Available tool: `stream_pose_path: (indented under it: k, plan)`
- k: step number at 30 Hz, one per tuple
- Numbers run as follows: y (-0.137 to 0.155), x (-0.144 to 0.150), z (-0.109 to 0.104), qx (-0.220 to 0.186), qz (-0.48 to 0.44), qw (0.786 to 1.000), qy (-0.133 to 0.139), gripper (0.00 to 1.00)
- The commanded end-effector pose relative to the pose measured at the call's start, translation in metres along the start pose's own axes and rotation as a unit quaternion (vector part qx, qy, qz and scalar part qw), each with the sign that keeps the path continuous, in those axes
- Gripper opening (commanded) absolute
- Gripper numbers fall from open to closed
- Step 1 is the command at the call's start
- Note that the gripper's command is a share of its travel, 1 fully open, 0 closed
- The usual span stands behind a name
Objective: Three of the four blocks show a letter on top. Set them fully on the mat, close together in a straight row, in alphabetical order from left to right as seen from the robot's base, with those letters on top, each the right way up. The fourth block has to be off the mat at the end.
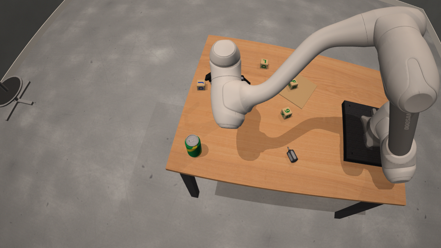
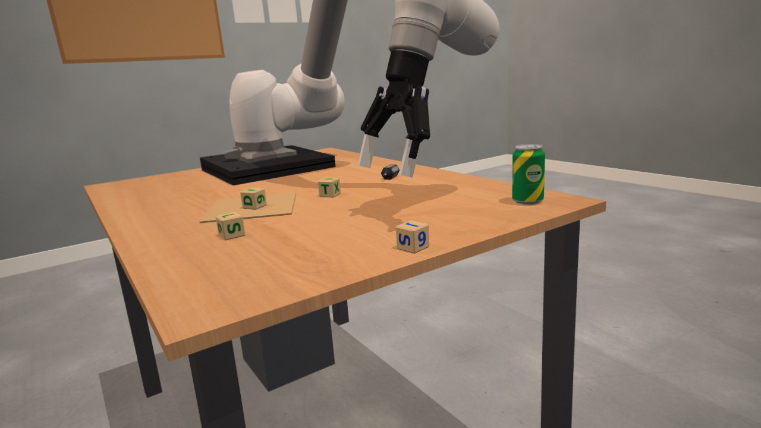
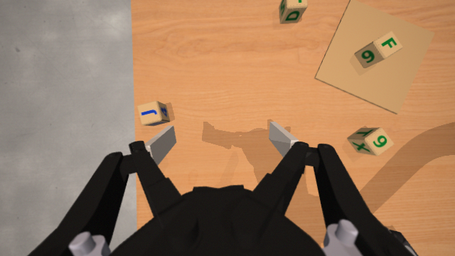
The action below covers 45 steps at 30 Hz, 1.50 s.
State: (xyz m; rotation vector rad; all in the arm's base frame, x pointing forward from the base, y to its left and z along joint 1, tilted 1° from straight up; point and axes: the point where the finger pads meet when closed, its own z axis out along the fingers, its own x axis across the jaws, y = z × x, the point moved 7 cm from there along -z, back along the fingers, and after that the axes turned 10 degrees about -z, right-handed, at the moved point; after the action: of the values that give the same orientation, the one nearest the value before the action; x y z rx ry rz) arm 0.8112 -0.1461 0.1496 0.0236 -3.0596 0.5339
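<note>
A tan mat [image 1: 297, 91] lies on the wooden table; a block with a green F on top [image 1: 293, 83] stands on it, as the wrist view [image 3: 378, 50] also shows. A block with a green 9 on top [image 1: 286, 112] [image 3: 370, 141] sits off the mat, nearer the base. A block with a green L on top [image 1: 264, 63] [image 2: 229, 225] sits off the mat on the far side. A block with a blue J on top [image 1: 201, 84] [image 3: 153, 113] sits by the table's far edge. My gripper [image 2: 386, 164] [image 3: 222, 131] is open and empty, well above the table, with the blue block just beyond one fingertip.
A green and yellow can [image 1: 193, 145] [image 2: 528, 173] stands near a table corner. A small dark cylindrical object [image 1: 291, 155] [image 2: 390, 170] lies on the table. The arm's black base plate [image 1: 360, 132] is at one end. The table edge runs close beside the blue block.
</note>
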Motion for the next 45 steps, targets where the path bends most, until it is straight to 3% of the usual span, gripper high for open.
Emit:
stream_pose_path:
  k: [1,6,9,12,45]
  plan:
    - [-0.020,-0.056,0.008,-0.002,0.000,1.000,0.003,1.00]
    - [-0.044,-0.116,0.024,-0.004,-0.001,1.000,0.003,1.00]
    - [-0.044,-0.116,0.024,-0.004,-0.001,1.000,0.003,1.00]
    - [-0.054,-0.138,0.031,-0.005,-0.002,1.000,0.003,1.00]
    - [-0.055,-0.140,0.032,-0.005,-0.002,1.000,0.003,1.00]
